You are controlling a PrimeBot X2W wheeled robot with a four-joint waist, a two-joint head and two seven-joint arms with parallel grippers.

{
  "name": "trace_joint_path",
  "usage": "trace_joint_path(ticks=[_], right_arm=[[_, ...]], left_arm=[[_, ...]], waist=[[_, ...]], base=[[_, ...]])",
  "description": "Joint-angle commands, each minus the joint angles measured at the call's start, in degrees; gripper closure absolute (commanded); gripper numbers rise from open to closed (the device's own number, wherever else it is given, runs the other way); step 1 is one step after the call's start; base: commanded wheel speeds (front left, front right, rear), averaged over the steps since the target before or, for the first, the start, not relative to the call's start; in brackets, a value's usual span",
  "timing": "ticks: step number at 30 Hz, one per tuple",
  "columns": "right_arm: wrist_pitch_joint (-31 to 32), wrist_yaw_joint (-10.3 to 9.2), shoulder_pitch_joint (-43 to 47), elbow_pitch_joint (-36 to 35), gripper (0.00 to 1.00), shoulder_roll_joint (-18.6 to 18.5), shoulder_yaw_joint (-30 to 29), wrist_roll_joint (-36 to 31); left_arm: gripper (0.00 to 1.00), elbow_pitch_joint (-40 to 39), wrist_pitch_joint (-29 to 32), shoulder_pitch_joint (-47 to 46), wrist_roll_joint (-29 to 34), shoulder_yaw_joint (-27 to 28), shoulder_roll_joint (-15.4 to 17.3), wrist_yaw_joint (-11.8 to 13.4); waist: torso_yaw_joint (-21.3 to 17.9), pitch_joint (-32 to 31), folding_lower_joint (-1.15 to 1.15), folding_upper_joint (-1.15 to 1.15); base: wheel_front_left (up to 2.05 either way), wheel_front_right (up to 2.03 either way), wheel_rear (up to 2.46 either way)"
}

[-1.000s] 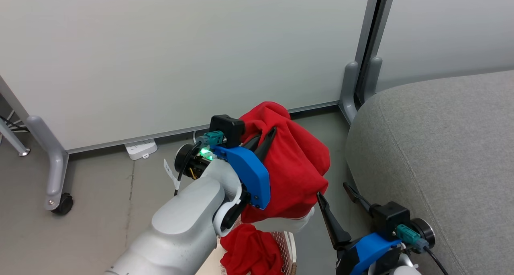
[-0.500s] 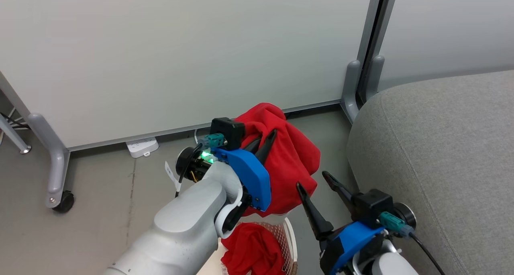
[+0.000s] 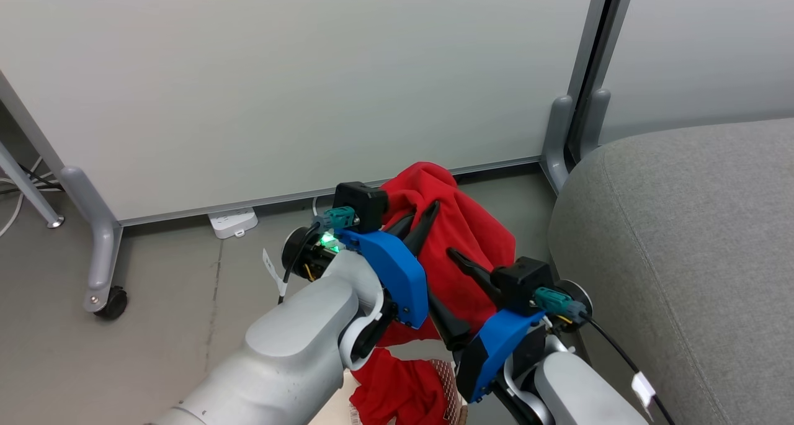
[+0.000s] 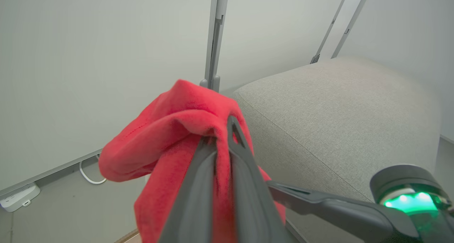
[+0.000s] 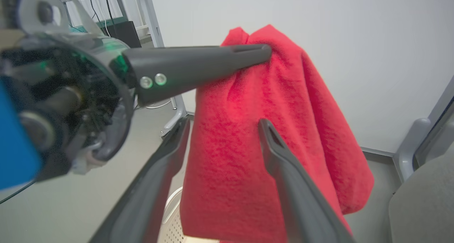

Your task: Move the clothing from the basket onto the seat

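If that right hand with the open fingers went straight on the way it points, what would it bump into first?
Most likely the red garment hanging from the left hand: it lies straight ahead between the open fingers of the right hand, though depth is unclear.

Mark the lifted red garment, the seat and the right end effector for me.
lifted red garment (image 3: 477, 226), head view, middle of the hanging fabric.
seat (image 3: 682, 239), head view, bare top of cushion.
right end effector (image 5: 224, 124), right wrist view, midway between its fingertips.
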Motion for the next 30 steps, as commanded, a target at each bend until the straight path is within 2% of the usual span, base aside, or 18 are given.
trace_joint_path(ticks=[1, 6, 19, 20, 21, 22, 23, 30], right_arm=[[-0.5, -0.04, -1.4, 0.9, 0.00, -0.2, 0.6, 0.0], [-1.2, -0.04, -4.7, 5.8, 0.00, -0.2, 2.2, -0.7], [-1.9, -0.04, -8.9, 16.2, 0.00, -0.2, 1.9, -3.5], [-2.1, -0.04, -9.0, 16.7, 0.02, -0.1, 1.8, -3.5], [-2.3, -0.03, -9.1, 17.3, 0.47, -0.2, 1.8, -3.4], [-2.5, -0.04, -9.3, 17.7, 0.79, -0.2, 1.7, -3.4], [-2.6, -0.04, -9.5, 17.9, 1.00, -0.2, 1.7, -3.3], [-3.1, -0.04, -9.8, 18.7, 1.00, -0.2, 2.0, -2.9]], left_arm=[[1.00, -0.2, -0.5, -0.9, -0.4, -0.5, 0.1, 0.4], [1.00, -0.8, -1.0, -1.1, -2.0, -1.8, 0.1, 0.6], [1.00, -3.3, -1.7, -2.3, -5.9, -4.8, 0.1, 0.9], [1.00, -3.3, -1.8, -2.4, -6.0, -5.0, 0.1, 0.9], [1.00, -3.3, -1.9, -2.4, -6.2, -5.2, 0.1, 0.8], [1.00, -3.2, -2.0, -2.4, -6.3, -5.4, 0.1, 0.8], [1.00, -3.2, -2.1, -2.4, -6.4, -5.6, 0.1, 0.9], [1.00, -2.6, -2.5, -3.0, -7.2, -6.2, 0.1, 0.7]], waist=[[0.1, -0.1, -0.01, 0.00], [0.5, -0.3, -0.01, 0.00], [1.4, 0.3, -0.01, 0.00], [1.5, 0.3, -0.01, 0.00], [1.5, 0.3, -0.01, 0.00], [1.5, 0.3, -0.01, 0.00], [1.4, 0.3, -0.01, 0.00], [0.9, 0.0, -0.01, 0.00]], base=[[0.00, 0.00, 0.00], [0.00, 0.00, 0.00], [0.00, 0.00, 0.00], [0.00, 0.00, 0.00], [0.00, 0.00, 0.00], [0.00, 0.00, 0.00], [0.00, 0.00, 0.00], [0.00, 0.00, 0.00]])
